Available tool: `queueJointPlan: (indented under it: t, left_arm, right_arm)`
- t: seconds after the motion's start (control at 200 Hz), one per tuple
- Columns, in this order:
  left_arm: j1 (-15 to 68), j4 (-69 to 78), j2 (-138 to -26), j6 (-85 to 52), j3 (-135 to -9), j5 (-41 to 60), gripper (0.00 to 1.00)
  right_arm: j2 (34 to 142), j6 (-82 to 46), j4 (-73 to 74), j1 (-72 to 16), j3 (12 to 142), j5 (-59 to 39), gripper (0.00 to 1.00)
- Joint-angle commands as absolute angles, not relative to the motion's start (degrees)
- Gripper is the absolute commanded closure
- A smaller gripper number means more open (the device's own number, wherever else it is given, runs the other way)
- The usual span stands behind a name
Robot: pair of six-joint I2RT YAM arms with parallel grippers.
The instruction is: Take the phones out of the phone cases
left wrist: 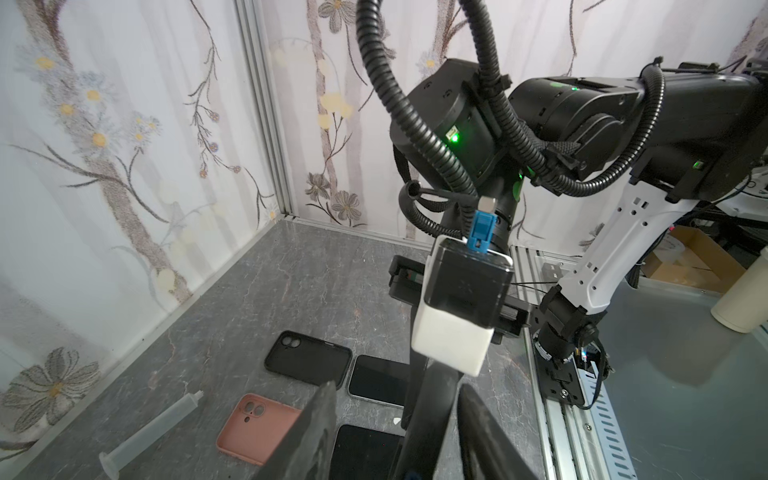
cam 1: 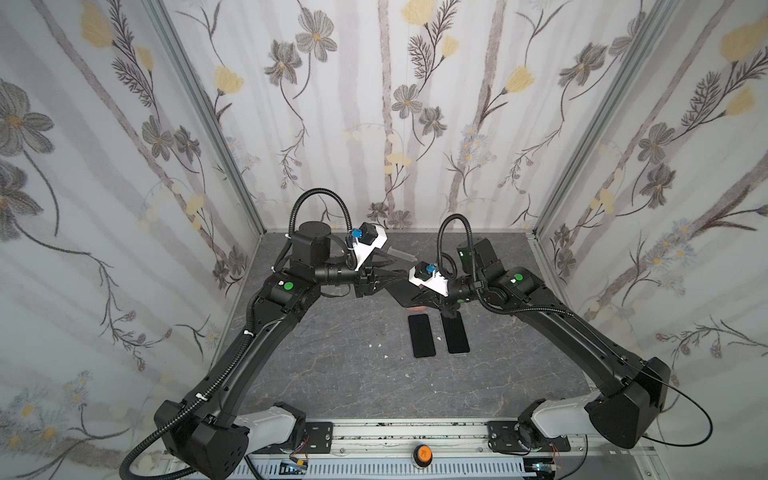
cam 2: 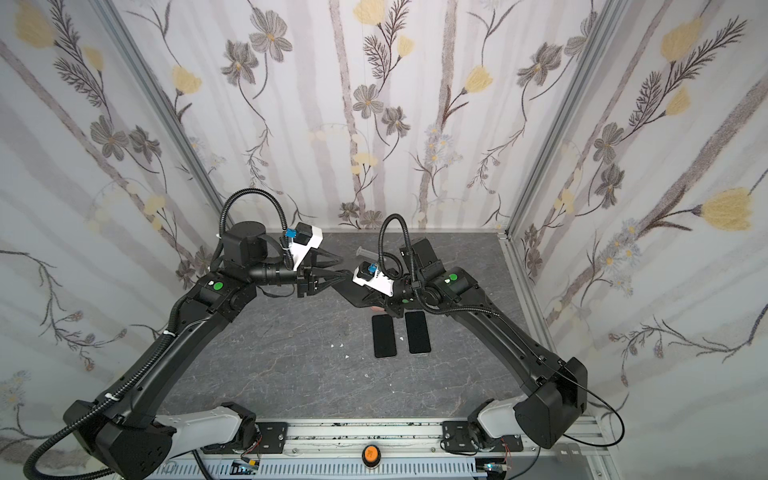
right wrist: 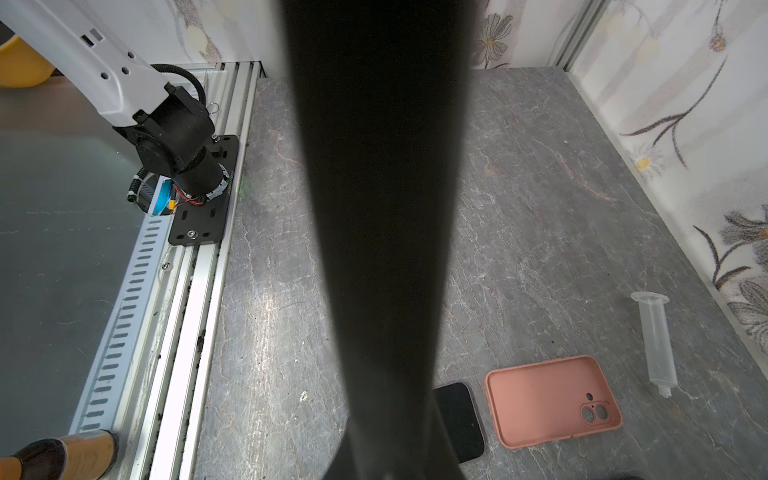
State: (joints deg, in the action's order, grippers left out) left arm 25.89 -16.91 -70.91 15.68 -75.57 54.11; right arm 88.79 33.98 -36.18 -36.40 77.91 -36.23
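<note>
We see right gripper (cam 1: 419, 298) clamped on raised black cased phone (left wrist: 432, 399); left gripper (left wrist: 399, 387) half-open, straddling it, gap visible.

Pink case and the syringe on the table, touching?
Apart. The right wrist view shows a strip of bare table between the pink case and the syringe.
</note>
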Motion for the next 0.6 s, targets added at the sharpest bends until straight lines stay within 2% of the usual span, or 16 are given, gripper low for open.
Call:
queueJointPlan:
  t: [0.0, 0.12, 0.34, 0.595]
  left_arm:
    - [26.4, -18.3, -71.1, 17.8, -76.1, 55.2, 0.57]
    - [26.9, -19.0, -71.2, 18.1, -76.3, 54.9, 0.65]
    - [27.2, -19.8, -71.5, 18.4, -76.8, 54.9, 0.85]
    - [27.2, -20.0, -71.9, 18.0, -77.8, 54.0, 0.84]
  right_arm:
    - [89.2, 35.6, -34.7, -36.7, 77.9, -38.1, 1.00]
    - [89.3, 36.0, -34.9, -37.1, 77.9, -37.1, 1.00]
    - [88.9, 36.8, -34.6, -37.8, 77.6, -35.1, 1.00]
    - [87.8, 38.9, -33.3, -40.3, 76.2, -28.1, 1.00]
